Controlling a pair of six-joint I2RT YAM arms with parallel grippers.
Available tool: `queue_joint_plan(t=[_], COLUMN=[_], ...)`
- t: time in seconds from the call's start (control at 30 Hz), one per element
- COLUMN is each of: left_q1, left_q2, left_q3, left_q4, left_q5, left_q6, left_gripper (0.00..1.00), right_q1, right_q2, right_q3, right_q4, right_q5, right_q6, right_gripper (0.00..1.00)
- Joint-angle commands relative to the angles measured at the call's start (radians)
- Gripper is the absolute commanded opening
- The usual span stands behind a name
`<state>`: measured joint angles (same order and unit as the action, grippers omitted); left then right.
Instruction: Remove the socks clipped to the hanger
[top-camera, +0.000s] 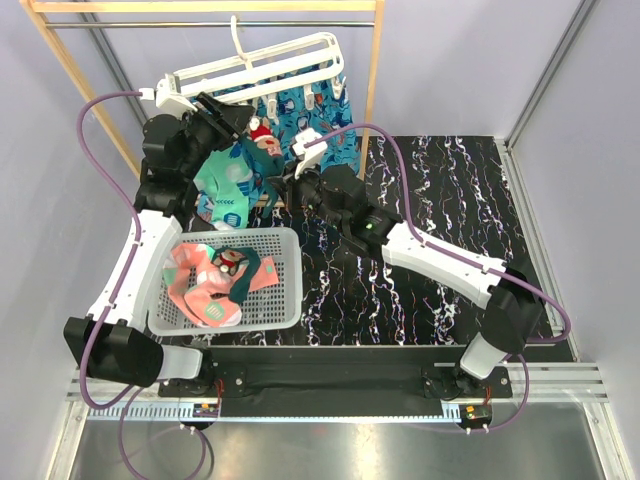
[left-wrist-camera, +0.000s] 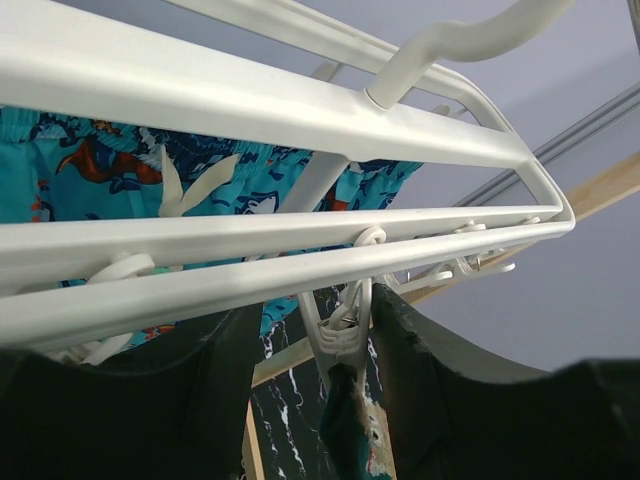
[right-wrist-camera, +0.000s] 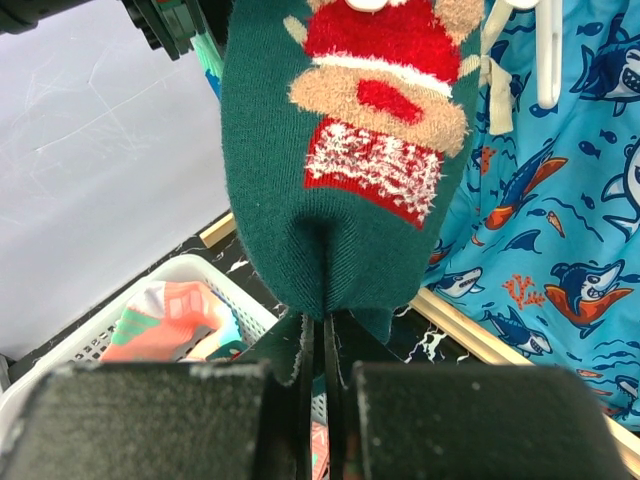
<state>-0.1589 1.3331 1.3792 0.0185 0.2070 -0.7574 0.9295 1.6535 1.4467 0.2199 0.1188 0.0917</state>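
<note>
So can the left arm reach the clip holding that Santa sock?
Probably yes: the left gripper is open with a finger on each side of the clip under the hanger, nothing blocking it. The right gripper pinches the Santa sock's middle.

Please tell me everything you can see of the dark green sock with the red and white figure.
The dark green sock looks knitted and soft, with a fuzzy red, white and tan figure on its face. It hangs down from a white clip of the hanger, in front of the blue shark cloth. Its middle is bunched and pinched between the shut jaws of the right gripper.
</note>
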Motion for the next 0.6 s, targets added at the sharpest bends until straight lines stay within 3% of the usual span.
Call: queue_joint_plan(t=[0.0, 0.4, 0.5, 0.53, 0.57], left_q1=[0.002, 0.002, 0.002, 0.002, 0.002], left_q2=[-0.008, -0.017, -0.023, -0.025, -0.026], left_q3=[0.027, 0.020, 0.011, 0.011, 0.012], left_q4=[0.078, 0.093, 0.101, 0.103, 0.101], left_q5=[-0.008, -0.018, -0.017, -0.021, -0.021], left_q6=[-0.002, -0.028, -0.034, -0.037, -0.037], left_gripper=[0.52, 0.54, 0.44, 0.31, 0.24], right_q1=[0.002, 0.002, 0.002, 0.002, 0.002], right_q2=[-0.054, -0.055, -0.055, -0.058, -0.058], right_q3=[0.001, 0.001, 0.001, 0.001, 0.001], right_q4=[0.045, 0.039, 0.038, 0.036, 0.036], right_q5=[0.004, 0.012, 0.016, 0.018, 0.019], right_q6=[0.005, 0.006, 0.005, 0.002, 0.003], right_gripper=[0.00, 0.00, 0.00, 0.00, 0.00])
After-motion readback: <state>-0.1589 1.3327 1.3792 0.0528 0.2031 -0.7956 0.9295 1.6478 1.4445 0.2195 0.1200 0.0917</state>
